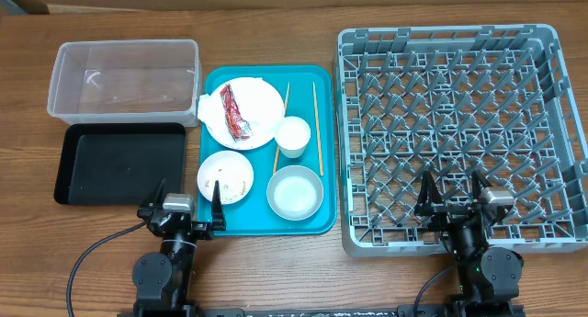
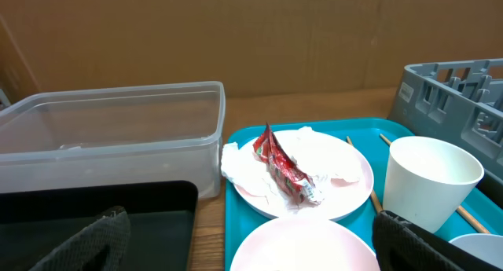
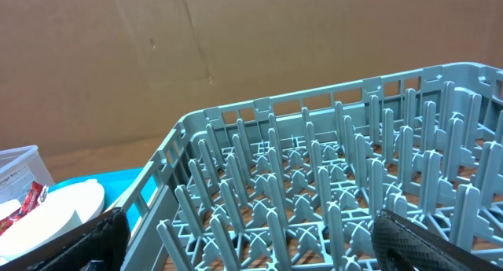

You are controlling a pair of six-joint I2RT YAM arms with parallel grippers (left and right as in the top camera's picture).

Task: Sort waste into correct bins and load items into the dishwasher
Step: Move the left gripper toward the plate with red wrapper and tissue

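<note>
A teal serving tray (image 1: 322, 220) holds a white-pink plate (image 1: 262, 101) with a red wrapper (image 1: 234, 113) and a white napkin (image 1: 209, 106). It also holds a white cup (image 1: 293, 136), a bowl with crumbs (image 1: 225, 177), an empty bowl (image 1: 295, 191) and two chopsticks (image 1: 317, 129). The clear tub (image 1: 124, 78) and black tray (image 1: 119, 163) lie left of it, the grey rack (image 1: 459, 133) right. My left gripper (image 1: 182, 207) is open and empty, straddling the black tray's corner and the crumb bowl (image 2: 302, 247). My right gripper (image 1: 452, 196) is open and empty over the rack's near edge (image 3: 330, 177).
The wooden table's front edge runs just behind both arm bases. A brown cardboard wall stands behind the table in the wrist views. The wrapper (image 2: 283, 165), cup (image 2: 428, 181) and tub (image 2: 110, 137) show ahead of the left wrist.
</note>
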